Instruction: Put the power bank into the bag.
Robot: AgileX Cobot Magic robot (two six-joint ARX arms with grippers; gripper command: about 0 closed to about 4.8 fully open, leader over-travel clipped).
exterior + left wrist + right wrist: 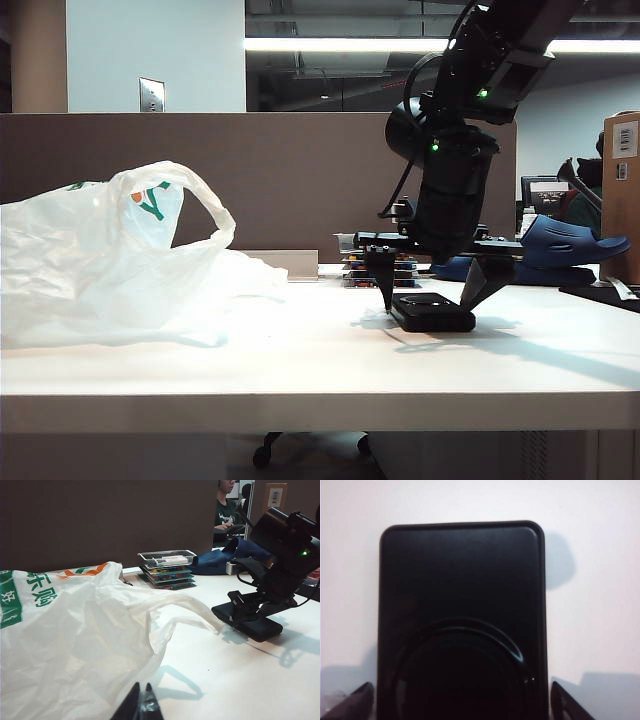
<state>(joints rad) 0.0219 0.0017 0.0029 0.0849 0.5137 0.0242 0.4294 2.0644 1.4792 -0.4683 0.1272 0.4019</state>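
On the white table (pixel 300 370), right hand (pixel 432 296) straddles power bank (pixel 432 312), spread wide; left hand (pixel 141 705) closed.

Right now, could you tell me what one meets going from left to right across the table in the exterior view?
The bag → the right gripper, open astride the power bank → blue shoes → cardboard box. The left gripper is out of that view.

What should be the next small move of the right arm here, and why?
Probably close the right gripper on the power bank. Its jaws stand open on either side of the bank, which lies flat on the table and is not yet gripped. The bag lies apart to the left, so lifting comes after. The left gripper is shut near the bag.
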